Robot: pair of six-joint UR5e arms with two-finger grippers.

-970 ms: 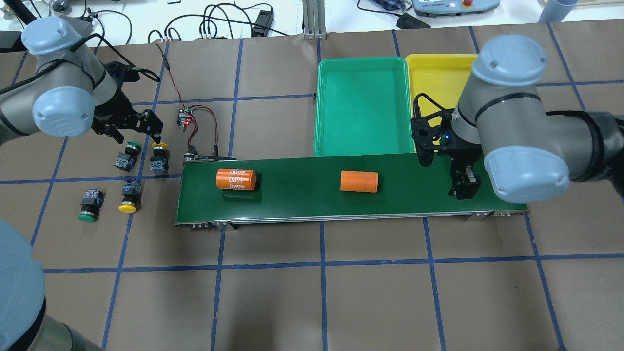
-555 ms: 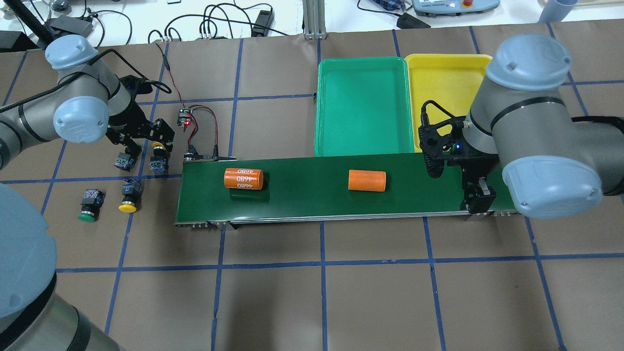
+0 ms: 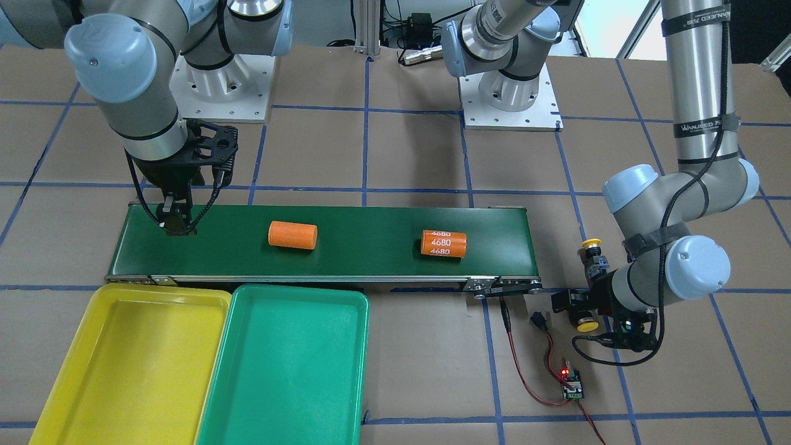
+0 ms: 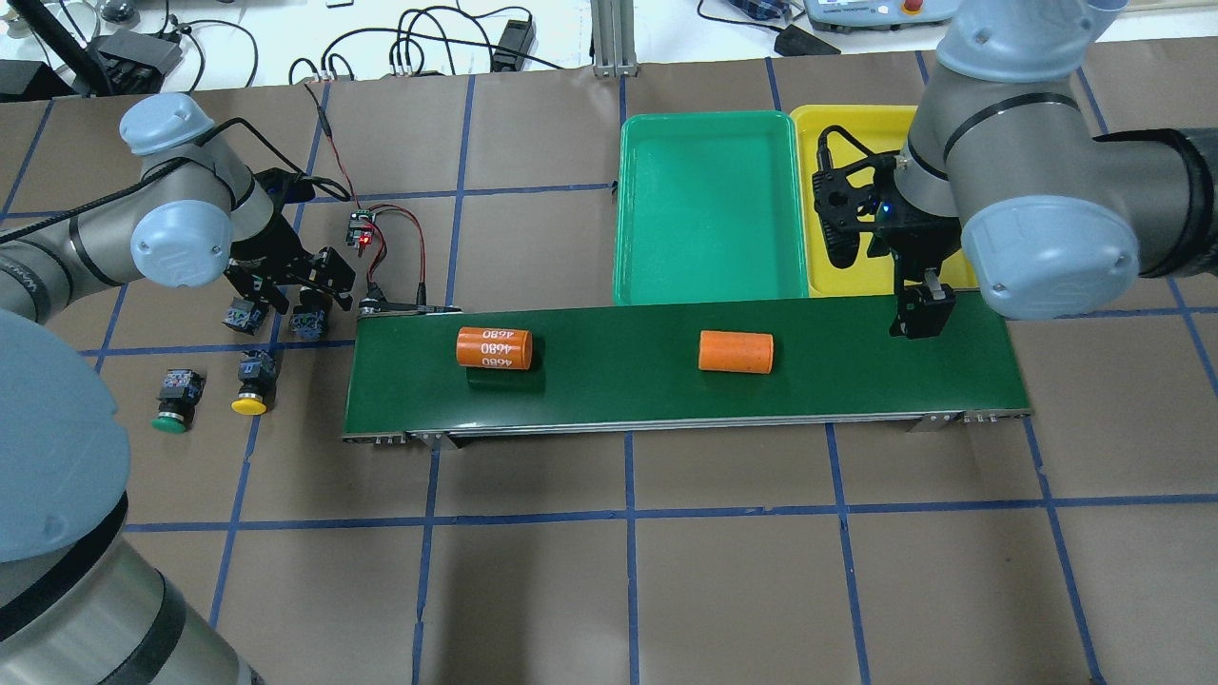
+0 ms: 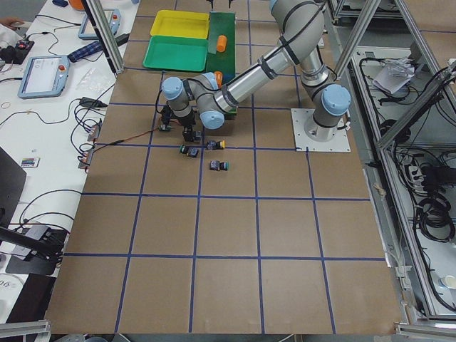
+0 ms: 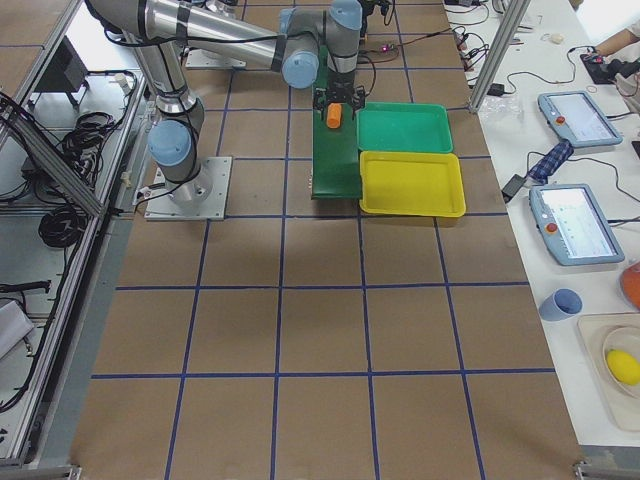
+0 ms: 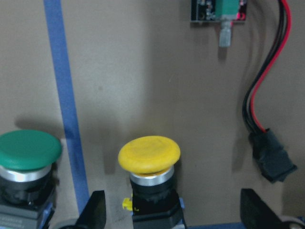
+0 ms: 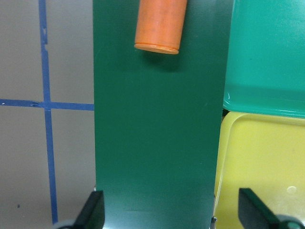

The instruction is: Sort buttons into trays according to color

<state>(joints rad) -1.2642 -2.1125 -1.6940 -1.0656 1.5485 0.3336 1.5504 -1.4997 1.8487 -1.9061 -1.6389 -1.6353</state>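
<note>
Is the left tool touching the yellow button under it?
Apart. The left wrist view shows the tool straddling the yellow button with gaps on both sides.

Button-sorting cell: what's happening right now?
The left hand is open and straddles a yellow button, with a green button right beside it; nothing is gripped yet. A second green button and a second yellow button lie nearby. The right hand hangs open and empty over the end of the conveyor belt by the trays. The green tray and yellow tray are both empty.

Silver tube arms (image 4: 994,143) carried pale blue joint caps (image 4: 181,244); black cables (image 4: 841,140) looped just above the black left pincer (image 4: 297,285) and right pincer (image 4: 921,322).
</note>
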